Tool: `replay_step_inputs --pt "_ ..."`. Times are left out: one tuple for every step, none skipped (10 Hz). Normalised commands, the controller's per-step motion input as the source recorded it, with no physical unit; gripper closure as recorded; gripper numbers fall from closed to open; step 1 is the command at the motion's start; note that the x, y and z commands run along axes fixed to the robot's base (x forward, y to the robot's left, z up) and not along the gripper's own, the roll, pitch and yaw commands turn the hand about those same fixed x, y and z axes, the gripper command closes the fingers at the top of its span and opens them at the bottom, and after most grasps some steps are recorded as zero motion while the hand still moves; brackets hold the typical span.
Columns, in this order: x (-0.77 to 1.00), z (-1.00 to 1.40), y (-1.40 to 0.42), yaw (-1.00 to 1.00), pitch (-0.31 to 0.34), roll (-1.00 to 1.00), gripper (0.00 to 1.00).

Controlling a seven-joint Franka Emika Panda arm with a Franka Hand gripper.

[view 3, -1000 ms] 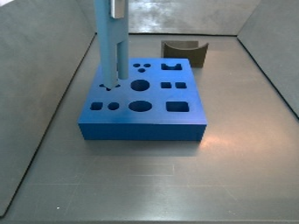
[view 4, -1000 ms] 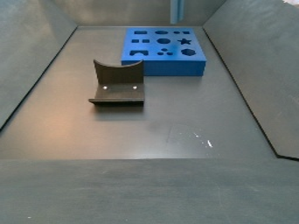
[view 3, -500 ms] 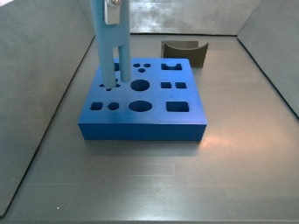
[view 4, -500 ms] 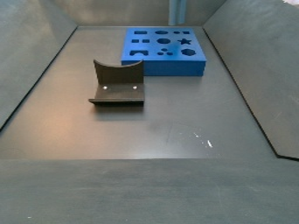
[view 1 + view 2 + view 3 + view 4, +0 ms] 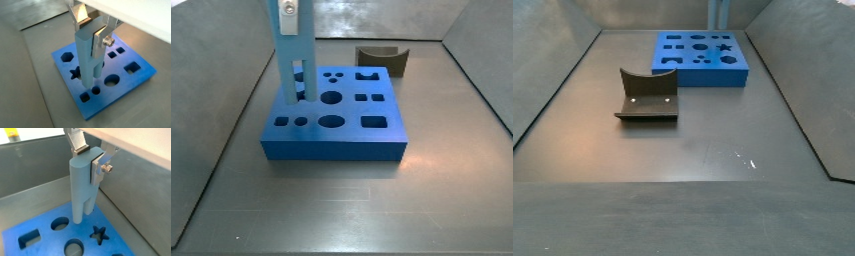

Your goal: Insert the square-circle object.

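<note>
My gripper (image 5: pixel 289 10) is shut on the top of the square-circle object (image 5: pixel 289 50), a long slim light-blue bar held upright. Its two parallel prongs hang over the left front part of the darker blue block with shaped holes (image 5: pixel 338 125). The prong tips are still above the block's top face. In both wrist views the silver fingers (image 5: pixel 100 40) (image 5: pixel 98 165) clamp the bar (image 5: pixel 87 60) (image 5: pixel 81 188) above the block (image 5: pixel 123 82) (image 5: pixel 40 230). In a side view only a strip of the bar (image 5: pixel 718 12) shows behind the block (image 5: pixel 700 60).
A dark olive-brown block with a curved notch (image 5: pixel 647 95) stands on the grey floor apart from the blue block, and shows at the back in a side view (image 5: pixel 382 58). Grey walls enclose the floor on both sides.
The gripper and bar have shifted a little to the left over the block. The bar has turned about its long axis, so the gap between the prongs now faces the side camera.
</note>
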Motion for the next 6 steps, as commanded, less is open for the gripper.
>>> replay_step_inputs --pt "0.00 -0.16 0.00 -1.00 -0.014 -0.01 1.00" --pt "-0.13 -0.35 -0.18 -0.76 -0.034 -0.15 1.00" --pt "-0.34 -0.35 -0.01 0.00 -0.087 -0.12 1.00" --pt "-0.13 -0.10 0.00 0.08 -0.111 -0.03 1.00" --pt "0.00 -0.02 0.00 0.00 -0.013 0.00 1.00" --pt "0.00 -0.17 -0.10 0.00 -0.019 -0.01 1.00"
